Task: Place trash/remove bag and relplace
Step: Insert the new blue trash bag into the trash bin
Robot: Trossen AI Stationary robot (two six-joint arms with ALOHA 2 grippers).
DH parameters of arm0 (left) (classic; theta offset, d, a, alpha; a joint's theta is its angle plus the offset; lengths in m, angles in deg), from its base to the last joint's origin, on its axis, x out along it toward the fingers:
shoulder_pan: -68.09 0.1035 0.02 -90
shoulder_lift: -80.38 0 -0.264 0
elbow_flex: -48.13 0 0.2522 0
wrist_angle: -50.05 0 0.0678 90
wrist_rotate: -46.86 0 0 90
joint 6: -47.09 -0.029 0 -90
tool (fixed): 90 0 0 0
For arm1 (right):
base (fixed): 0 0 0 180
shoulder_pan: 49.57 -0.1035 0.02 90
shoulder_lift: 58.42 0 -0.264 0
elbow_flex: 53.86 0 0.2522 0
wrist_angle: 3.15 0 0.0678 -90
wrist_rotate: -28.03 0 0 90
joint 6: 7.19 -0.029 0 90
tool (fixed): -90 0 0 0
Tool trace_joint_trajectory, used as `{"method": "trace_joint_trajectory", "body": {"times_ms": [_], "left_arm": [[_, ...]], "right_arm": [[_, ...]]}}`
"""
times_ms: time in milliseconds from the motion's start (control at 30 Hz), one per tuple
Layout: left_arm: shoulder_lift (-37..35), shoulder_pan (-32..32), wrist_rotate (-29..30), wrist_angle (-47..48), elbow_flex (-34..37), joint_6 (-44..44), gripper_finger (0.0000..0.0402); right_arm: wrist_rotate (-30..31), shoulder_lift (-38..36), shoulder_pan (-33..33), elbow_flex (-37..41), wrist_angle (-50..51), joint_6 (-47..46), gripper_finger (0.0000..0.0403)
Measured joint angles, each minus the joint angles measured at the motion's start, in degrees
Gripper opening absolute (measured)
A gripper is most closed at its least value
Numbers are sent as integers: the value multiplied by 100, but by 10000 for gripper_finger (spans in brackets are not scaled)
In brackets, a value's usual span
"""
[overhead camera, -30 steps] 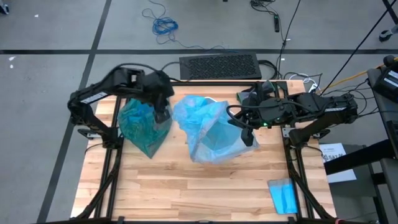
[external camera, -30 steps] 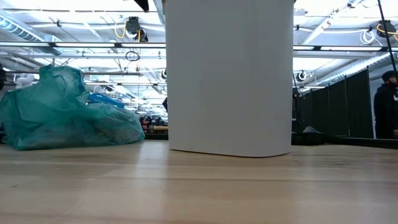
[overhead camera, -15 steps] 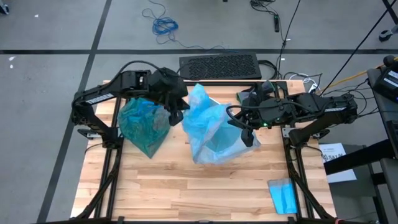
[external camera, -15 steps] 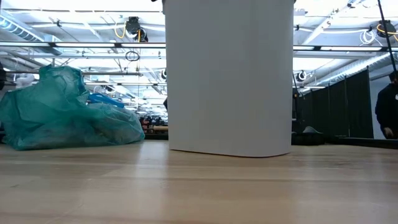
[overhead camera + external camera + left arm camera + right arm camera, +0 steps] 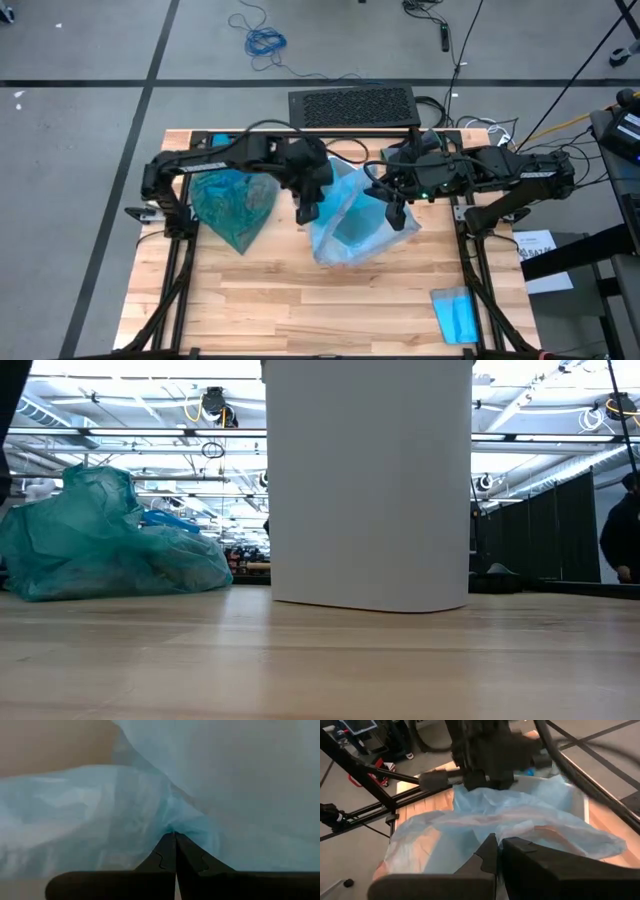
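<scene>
The left gripper [image 5: 175,836] has its two dark fingers pressed together on a pinch of the pale sky-blue crinkly plastic bag [image 5: 350,215], the film bunching right at the fingertips and spreading away on both sides of them. Just beyond that hold, under the blue plastic, stands the tall white bin [image 5: 368,485] over which the bag is draped, in the middle of the light wooden slatted table [image 5: 300,310]. Across the bin's mouth from the left gripper, the right gripper [image 5: 498,841] is likewise clamped on the opposite edge of the same pale blue bag, which stretches between the two. On the other side of the left gripper, away from the bin, the translucent teal-green crinkly plastic bin liner [image 5: 230,200] lies bunched and full on the table, just beside the left arm and apart from both grippers. Farther from the right gripper, near the table's front corner, lies a small flat folded blue sheet [image 5: 458,315].
</scene>
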Motion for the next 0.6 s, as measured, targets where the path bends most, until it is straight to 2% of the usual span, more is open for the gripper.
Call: {"method": "trace_joint_trajectory", "body": {"times_ms": [167, 333, 400, 600], "left_arm": [[377, 141, -621, 10, -39, 59, 0], [242, 156, -758, 29, -17, 187, 0], [48, 141, -711, 82, -58, 198, 0], [-622, 154, -53, 303, -120, 171, 0]], "right_arm": [[0, 27, 4, 0, 23, -15, 0], [0, 39, 4, 0, 211, -106, 0], [0, 58, 4, 2, 262, -151, 0], [-16, 203, 4, 2, 332, -158, 0]]}}
